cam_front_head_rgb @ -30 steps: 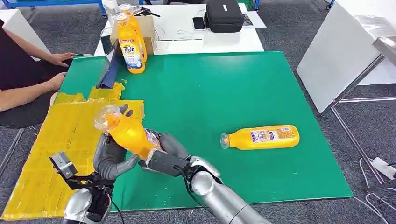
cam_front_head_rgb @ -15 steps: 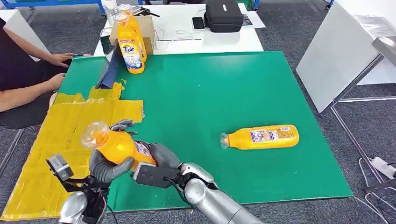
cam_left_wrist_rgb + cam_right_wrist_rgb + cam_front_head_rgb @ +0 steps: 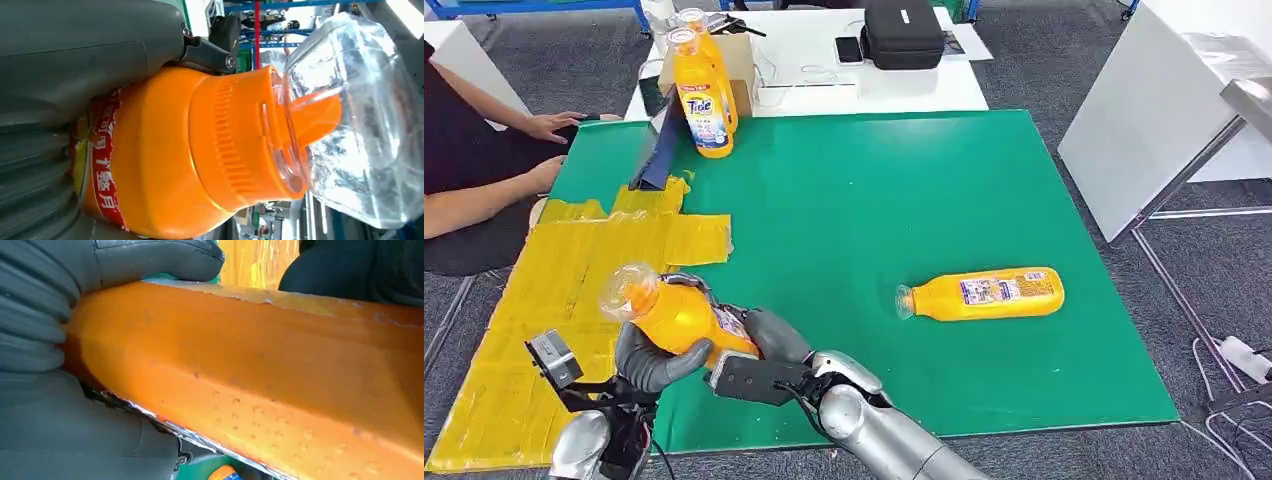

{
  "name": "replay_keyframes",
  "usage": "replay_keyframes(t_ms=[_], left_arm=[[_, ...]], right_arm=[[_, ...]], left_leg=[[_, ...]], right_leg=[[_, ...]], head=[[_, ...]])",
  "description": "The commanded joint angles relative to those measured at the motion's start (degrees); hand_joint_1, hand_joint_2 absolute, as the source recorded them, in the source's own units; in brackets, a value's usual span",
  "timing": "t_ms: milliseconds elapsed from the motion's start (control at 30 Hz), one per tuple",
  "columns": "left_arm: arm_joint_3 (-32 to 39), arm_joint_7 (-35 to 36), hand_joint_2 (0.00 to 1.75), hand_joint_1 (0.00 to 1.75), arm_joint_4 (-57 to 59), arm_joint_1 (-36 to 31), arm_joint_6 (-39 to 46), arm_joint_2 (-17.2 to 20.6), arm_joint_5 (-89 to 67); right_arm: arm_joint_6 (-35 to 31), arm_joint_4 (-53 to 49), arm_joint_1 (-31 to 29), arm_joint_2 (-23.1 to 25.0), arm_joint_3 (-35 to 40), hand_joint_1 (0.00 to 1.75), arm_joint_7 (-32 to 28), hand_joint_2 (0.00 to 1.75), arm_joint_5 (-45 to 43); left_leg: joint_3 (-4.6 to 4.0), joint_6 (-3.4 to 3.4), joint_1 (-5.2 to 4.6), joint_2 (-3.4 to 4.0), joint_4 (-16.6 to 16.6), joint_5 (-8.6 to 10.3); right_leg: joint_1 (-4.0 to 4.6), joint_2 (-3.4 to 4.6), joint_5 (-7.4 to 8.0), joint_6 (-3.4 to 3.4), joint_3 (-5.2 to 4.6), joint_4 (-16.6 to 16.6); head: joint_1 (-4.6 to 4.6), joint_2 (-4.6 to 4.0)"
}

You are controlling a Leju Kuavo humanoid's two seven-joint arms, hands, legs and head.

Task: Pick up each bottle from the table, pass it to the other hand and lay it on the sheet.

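Sheet point(image 3: 564, 290): yellow, crinkled, on the left side of the green bench point(image 3: 874, 200); I see nothing lying on it yet.
Left robot hand point(image 3: 652, 355): wrapped round the upper body of the held bottle point(image 3: 679, 315), fingers closed on it below the orange collar.
Held bottle: in the air at the near edge of the sheet, tilted, clear cap pointing left and away from me.
Right robot hand point(image 3: 764, 345): clamped on the lower body of the same bottle, so I judge the hand-over is mid-way with both holds on.
Handling: rigid plastic, full of orange liquid, so I rate it fairly heavy; droplets on the skin in the right wrist view suggest a slippery surface.
Grip advice: take the broad labelled body; avoid the clear cap, which looks thin.
Second bottle point(image 3: 982, 294): on its side on the bench, well right of the hands.
Far bottles point(image 3: 704, 95): two upright at the bench's back edge.
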Motion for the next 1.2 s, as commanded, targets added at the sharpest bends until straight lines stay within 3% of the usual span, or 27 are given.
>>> replay_keyframes(t_ms=[33,167,233,300,367,500,567,667,933,1067,1200], left_arm=[[-0.7,-3.5,1.75,1.75,-5.0,4.1,5.7,3.4,-14.3],[-0.1,-5.8,1.75,1.75,-8.9,7.0,10.7,5.4,-24.4],[0.0,-6.1,1.75,1.75,-9.3,7.2,11.7,5.6,-26.3],[-0.1,-7.0,1.75,1.75,-10.1,8.3,16.7,5.8,-32.7],[0.1,-7.4,1.75,1.75,-10.9,9.1,22.0,6.0,-38.1],[0.1,-7.0,1.75,1.75,-11.5,10.1,27.8,6.2,-42.8],[-0.5,-5.7,1.75,1.75,-11.0,10.0,33.4,6.1,-49.8],[-3.1,1.7,1.75,1.75,-7.9,8.9,43.3,7.2,-68.0],[-9.2,19.0,1.75,1.75,10.2,0.3,43.5,12.0,-92.8],[-10.8,22.0,1.75,1.75,18.8,-3.9,42.4,13.6,-95.0],[-10.8,22.0,1.75,1.75,18.9,-3.9,42.6,13.6,-94.9]], right_arm=[[-10.1,-6.1,-0.5,-12.2,-9.1,0.00,4.6,1.75,5.4],[-7.9,-10.3,2.4,-21.3,-21.2,0.00,5.1,1.75,10.6],[-7.1,-11.0,3.5,-21.5,-23.5,0.00,4.8,1.75,12.1],[-8.1,-14.6,7.1,-24.9,-27.0,0.00,5.4,1.75,13.9],[-6.8,-19.1,11.1,-28.7,-30.7,0.00,5.6,1.75,14.2],[-2.7,-28.5,19.5,-33.2,-40.4,0.00,4.0,1.75,14.3],[-1.0,-32.4,22.7,-34.3,-44.1,0.00,4.0,1.75,14.8],[1.8,-36.9,25.6,-36.5,-48.0,0.00,4.4,1.75,14.5],[5.9,-30.7,17.5,-39.1,-45.1,0.00,5.3,1.75,14.7],[5.9,-25.9,12.1,-38.7,-41.4,0.00,5.3,1.75,14.8],[5.9,-25.7,12.0,-38.7,-41.2,0.00,5.4,1.75,14.8]], left_leg=[[0.21,-0.01,0.05,-0.22,0.0,-0.05],[0.17,0.03,0.01,-0.36,0.0,-0.03],[0.17,0.06,-0.05,-0.44,-0.1,-0.02],[0.10,0.04,-0.04,-0.45,0.0,-0.04],[0.12,0.06,-0.10,-0.82,0.0,-0.02],[0.03,0.14,-0.17,-0.86,0.0,-0.08],[-0.06,0.16,-0.19,-0.87,0.0,-0.08],[-0.12,0.19,-0.22,-0.96,0.0,-0.15],[0.08,0.23,-0.25,-0.64,-0.1,-0.19],[0.04,0.26,-0.25,-0.45,-0.1,-0.10],[0.16,0.20,-0.16,-0.31,-0.1,-0.12]], right_leg=[[0.03,-0.02,-0.09,-0.10,0.28,-0.1],[-0.01,-0.16,-0.08,-0.05,0.32,-0.1],[-0.06,-0.26,-0.07,-0.03,0.33,-0.1],[-0.05,-0.32,-0.09,-0.06,0.30,-0.1],[-0.09,-0.72,-0.13,-0.03,0.44,-0.2],[-0.16,-0.75,-0.16,0.02,0.31,-0.1],[-0.19,-0.76,-0.15,0.03,0.21,-0.1],[-0.21,-0.87,-0.30,0.18,0.22,-0.1],[-0.27,-0.45,-0.15,0.12,0.27,-0.1],[-0.26,-0.36,-0.05,0.17,0.18,-0.2],[-0.17,-0.19,-0.05,0.09,0.30,-0.2]], head=[[0.00,0.00],[0.02,0.00],[0.00,0.00],[0.00,0.00],[0.02,0.00],[-0.02,0.00],[0.00,0.00],[-0.02,0.00],[-0.02,0.00],[-0.02,0.00],[-0.02,0.00]])
